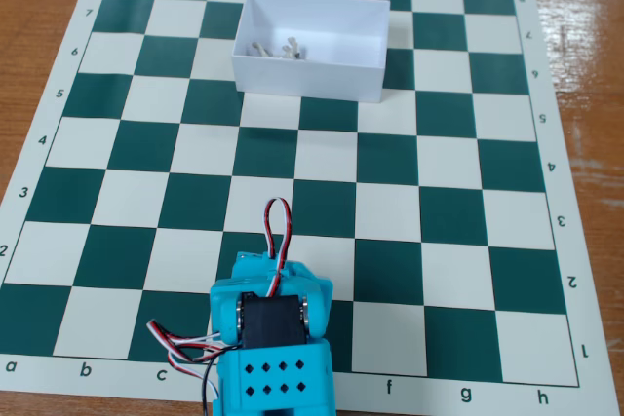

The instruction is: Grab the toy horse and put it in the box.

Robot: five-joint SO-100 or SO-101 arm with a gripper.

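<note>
The white open-topped box [310, 81] stands on the far part of the chessboard in the fixed view. The tiny grey-and-white toy horse [276, 48] lies on the box floor, near its left wall. The turquoise arm [271, 338] is folded up at the near edge of the board, several squares away from the box. I see its black servo and its red, white and black wires. Its fingers are hidden under the arm's body, so the gripper does not show.
The green-and-white paper chessboard [458, 192] lies on a brown wooden table [585, 7]. A loop of red and black wire [278, 226] sticks out in front of the arm over the board.
</note>
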